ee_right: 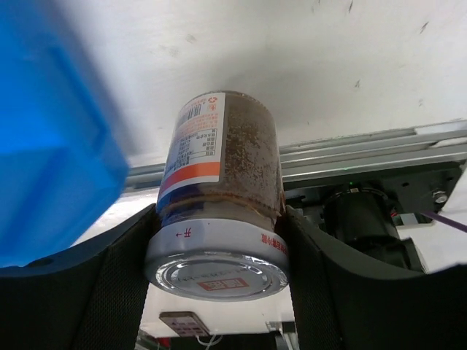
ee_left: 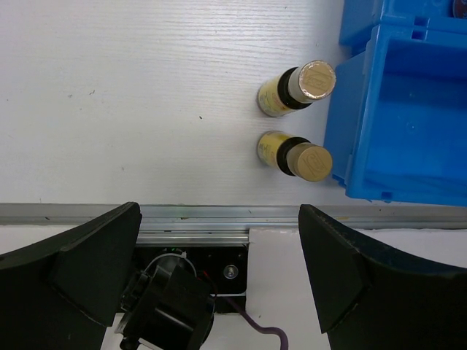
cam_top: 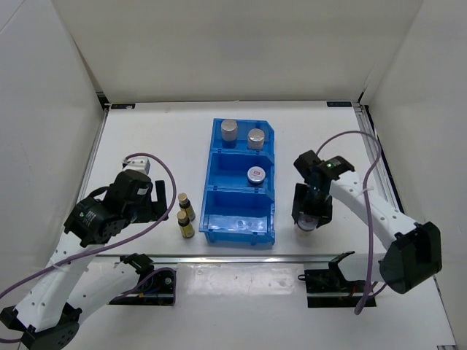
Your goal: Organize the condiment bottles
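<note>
Left gripper: jaws spread wide, nothing between the fingers; it hangs above the table's near edge rail.
Near amber bottle: upright on the table, ahead of the left gripper and toward its right finger; clear of both fingers.
Far amber bottle: upright, just beyond the near amber bottle on the same line; the two stand close but apart.
Right gripper: clamped on the held jar, one finger on each side, just below the lid.
Held jar: short, with a white red-marked lid facing the wrist camera and the body pointing away from it; brown contents show through the wall. Whether its base touches the table cannot be told.
Blue bin: to the right of both amber bottles, just beside them; to the left of the right gripper.
Middle compartment: one second jar with a red-marked lid, upright, ahead and left of the right gripper.
Far compartment: two silver-topped cylinders, upright, side by side, well beyond both grippers.
</note>
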You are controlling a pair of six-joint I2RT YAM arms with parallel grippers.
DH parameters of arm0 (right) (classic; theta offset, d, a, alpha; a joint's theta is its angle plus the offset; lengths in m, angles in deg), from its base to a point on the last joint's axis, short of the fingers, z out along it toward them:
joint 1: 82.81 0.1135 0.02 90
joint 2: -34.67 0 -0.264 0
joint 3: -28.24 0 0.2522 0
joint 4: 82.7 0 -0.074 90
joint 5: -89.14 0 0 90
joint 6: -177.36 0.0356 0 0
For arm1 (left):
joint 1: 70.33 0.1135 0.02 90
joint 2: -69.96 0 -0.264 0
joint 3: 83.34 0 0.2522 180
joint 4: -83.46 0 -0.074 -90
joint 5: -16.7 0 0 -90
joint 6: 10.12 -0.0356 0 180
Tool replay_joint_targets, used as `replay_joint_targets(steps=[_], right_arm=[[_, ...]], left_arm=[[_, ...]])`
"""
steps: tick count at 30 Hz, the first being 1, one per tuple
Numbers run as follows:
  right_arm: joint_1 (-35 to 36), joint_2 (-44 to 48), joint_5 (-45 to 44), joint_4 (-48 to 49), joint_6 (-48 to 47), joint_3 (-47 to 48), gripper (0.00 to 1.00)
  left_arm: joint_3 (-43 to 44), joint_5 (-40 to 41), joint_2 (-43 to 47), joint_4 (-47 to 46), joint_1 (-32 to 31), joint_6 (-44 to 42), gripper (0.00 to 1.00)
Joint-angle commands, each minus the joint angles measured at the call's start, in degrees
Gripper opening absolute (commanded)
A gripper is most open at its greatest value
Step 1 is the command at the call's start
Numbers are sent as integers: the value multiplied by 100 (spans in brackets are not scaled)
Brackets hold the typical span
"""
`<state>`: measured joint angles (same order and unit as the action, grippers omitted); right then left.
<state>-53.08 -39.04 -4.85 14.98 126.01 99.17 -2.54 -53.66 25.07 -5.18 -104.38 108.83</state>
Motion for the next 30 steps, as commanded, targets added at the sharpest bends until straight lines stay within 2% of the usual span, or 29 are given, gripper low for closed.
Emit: replay_joint_targets(steps=[1,7,9,11,12,14,15,16,19,23,29,30], right_arm=[[15,243,-278,-729,98,1005,0],[67,-432,-252,-642,-497,3122,0],[276,-1046,-172,-511,-709,3694,0],[636,-1793,-426,-510,-1008,4660,0],[917,-2605,-479,-571,-1261,5725,0],[990,-3147,-480,-624,-1333,6040,0],[1103,-3419,-480,-676,-1395,6626,0],[1104,-3952,-480,-851,-1465,6945,0],[1323,-4763,-419,-1037,-1597,7937,0],[1386,-5223,-357,-854,-1659,7986,0],[1438,-5513,-24,-264,-1799,7318,0],[1438,-5627,38,-203,-1800,7265,5]], left_arm=[[-34,-21,41,247,-32,-30,100],[-34,-21,-11,247,-32,-30,100],[-34,-21,-12,247,-32,-30,100],[-34,-21,-12,247,-32,-30,100],[-34,-21,-12,247,-32,-30,100],[-34,-21,-12,247,-85,-30,100],[-34,-21,-12,247,-85,-30,100],[-34,-21,-12,247,-85,-30,100],[-34,-21,-12,247,-85,-30,100],[-34,-21,-12,247,-85,-30,100],[-34,-21,-64,247,-85,-30,100],[-34,-21,-64,247,-85,-30,100]])
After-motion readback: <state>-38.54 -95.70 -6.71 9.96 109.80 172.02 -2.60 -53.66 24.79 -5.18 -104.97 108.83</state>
